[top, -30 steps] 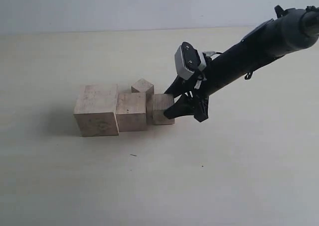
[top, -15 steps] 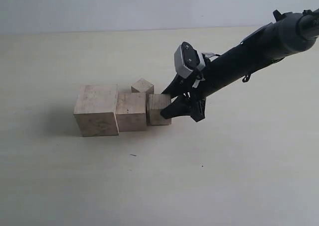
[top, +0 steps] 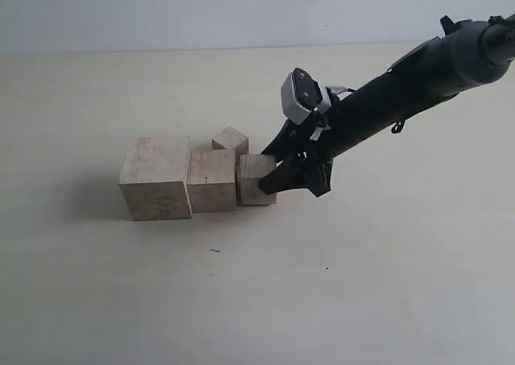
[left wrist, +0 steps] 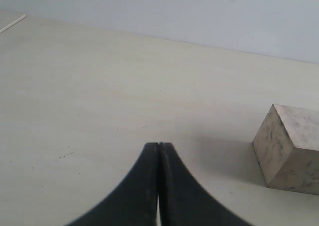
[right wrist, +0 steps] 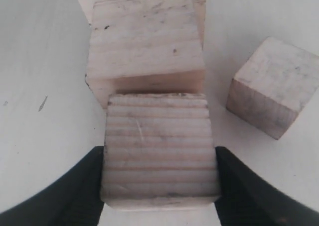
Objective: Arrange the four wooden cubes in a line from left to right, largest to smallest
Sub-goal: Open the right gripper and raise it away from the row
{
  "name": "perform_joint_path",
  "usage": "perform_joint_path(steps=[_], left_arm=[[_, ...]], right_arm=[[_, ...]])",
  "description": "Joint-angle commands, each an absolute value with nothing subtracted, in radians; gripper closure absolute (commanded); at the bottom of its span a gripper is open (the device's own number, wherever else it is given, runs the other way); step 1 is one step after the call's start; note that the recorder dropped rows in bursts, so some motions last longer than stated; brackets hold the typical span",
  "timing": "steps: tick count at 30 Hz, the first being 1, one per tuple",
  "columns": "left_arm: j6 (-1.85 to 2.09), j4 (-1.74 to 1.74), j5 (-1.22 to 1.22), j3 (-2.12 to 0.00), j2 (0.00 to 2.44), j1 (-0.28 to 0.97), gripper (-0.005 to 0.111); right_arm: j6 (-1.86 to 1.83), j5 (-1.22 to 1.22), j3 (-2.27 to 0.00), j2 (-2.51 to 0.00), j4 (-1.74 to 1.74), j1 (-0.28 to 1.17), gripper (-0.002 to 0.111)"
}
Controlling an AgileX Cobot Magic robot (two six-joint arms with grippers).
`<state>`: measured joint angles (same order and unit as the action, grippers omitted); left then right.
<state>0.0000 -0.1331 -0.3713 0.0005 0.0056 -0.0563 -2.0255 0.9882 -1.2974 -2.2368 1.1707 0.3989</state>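
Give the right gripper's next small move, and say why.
Probably open the right gripper and back off: the third cube it grips already sits beside the second cube, in the row. The smallest cube waits behind.

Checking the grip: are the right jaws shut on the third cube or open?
Shut on the third cube: the right wrist view shows both jaws flat against its sides, no gap.

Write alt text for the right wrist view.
The right gripper clamps a wooden cube between its black fingers, pressed against a larger cube ahead. A smaller cube sits apart to one side.
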Motion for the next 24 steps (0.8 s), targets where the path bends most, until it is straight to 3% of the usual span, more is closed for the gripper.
perform_joint_path(steps=[1,18,21,24], left_arm=[[0.000,-0.136,-0.368,0.000,0.000,-0.049,0.107],[0.000,-0.136,-0.368,0.000,0.000,-0.049,0.107],[0.000,-0.136,-0.368,0.000,0.000,-0.049,0.107],[0.000,-0.136,-0.368,0.000,0.000,-0.049,0.107]], right_arm=[[-2.004,0.971,-1.293,-2.254,1.112,0.395,0.044],[-1.713,0.962,-1.293,-2.039,0.991,0.395,0.043],[-1.414,0.818,-1.293,-2.026,0.817,0.395,0.051],[-1.226,0.784,-1.293,-2.043,0.759,0.402,0.053]])
